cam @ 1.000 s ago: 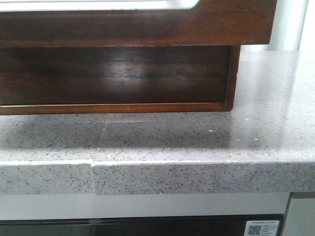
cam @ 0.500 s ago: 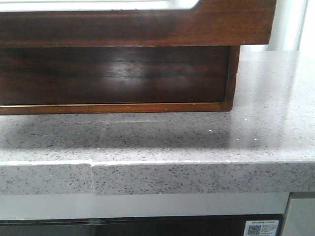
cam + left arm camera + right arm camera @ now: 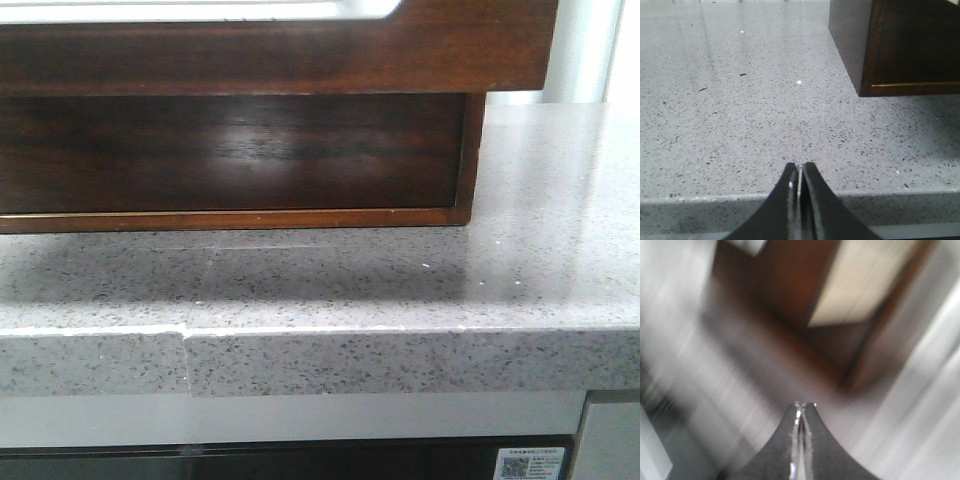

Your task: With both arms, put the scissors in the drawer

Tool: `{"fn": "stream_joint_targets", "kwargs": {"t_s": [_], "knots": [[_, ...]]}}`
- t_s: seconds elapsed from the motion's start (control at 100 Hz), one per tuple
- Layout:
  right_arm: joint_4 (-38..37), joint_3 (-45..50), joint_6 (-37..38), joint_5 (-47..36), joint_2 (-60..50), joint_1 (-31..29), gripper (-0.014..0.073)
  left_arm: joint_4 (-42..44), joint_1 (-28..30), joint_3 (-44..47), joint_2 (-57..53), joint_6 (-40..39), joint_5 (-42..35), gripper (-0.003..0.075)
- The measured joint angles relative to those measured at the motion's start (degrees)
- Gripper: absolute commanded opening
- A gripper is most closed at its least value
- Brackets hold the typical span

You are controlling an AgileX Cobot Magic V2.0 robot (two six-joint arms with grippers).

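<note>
The scissors are out of sight in every view. The drawer (image 3: 300, 55) is a dark-brown glossy wooden band across the top of the front view, jutting toward me over the counter, with a pale strip above it. Neither gripper shows in the front view. My left gripper (image 3: 800, 165) is shut and empty above the counter's front edge, with the cabinet's corner (image 3: 875, 50) ahead and to one side. My right gripper (image 3: 804, 404) is shut with nothing visible between the fingers. Its view is heavily blurred and faces brown wood (image 3: 790, 285) around a pale surface (image 3: 865, 280).
The wooden cabinet frame (image 3: 250, 219) stands on a grey speckled stone counter (image 3: 400, 280), with a dark recessed panel (image 3: 230, 150) under the drawer. The counter's front edge has a seam (image 3: 187, 350) left of the middle. A dark appliance front with a label (image 3: 530, 463) lies below.
The drawer's right end has shifted slightly left in the front view. Nothing else differs.
</note>
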Motion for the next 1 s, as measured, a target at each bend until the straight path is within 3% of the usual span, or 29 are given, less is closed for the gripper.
{"fn": "stream_joint_targets", "kwargs": {"t_s": [0.16, 0.39, 0.62, 0.77, 1.0], "knots": [[0.0, 0.0, 0.58, -9.01, -1.6, -7.25, -0.0048, 0.0, 0.0, 0.0, 0.0, 0.0, 0.0, -0.0022], [-2.59, 0.0, 11.91, -8.55, -7.0, -16.55, -0.0048, 0.0, 0.0, 0.0, 0.0, 0.0, 0.0, -0.0022], [-10.48, 0.0, 28.38, 0.86, -9.67, -27.4, -0.0048, 0.0, 0.0, 0.0, 0.0, 0.0, 0.0, -0.0022], [-10.91, 0.0, 30.35, 8.4, -9.68, -32.02, -0.0048, 0.0, 0.0, 0.0, 0.0, 0.0, 0.0, -0.0022], [-9.35, 0.0, 29.51, 23.94, -9.68, -33.12, -0.0048, 0.0, 0.0, 0.0, 0.0, 0.0, 0.0, -0.0022]]}}
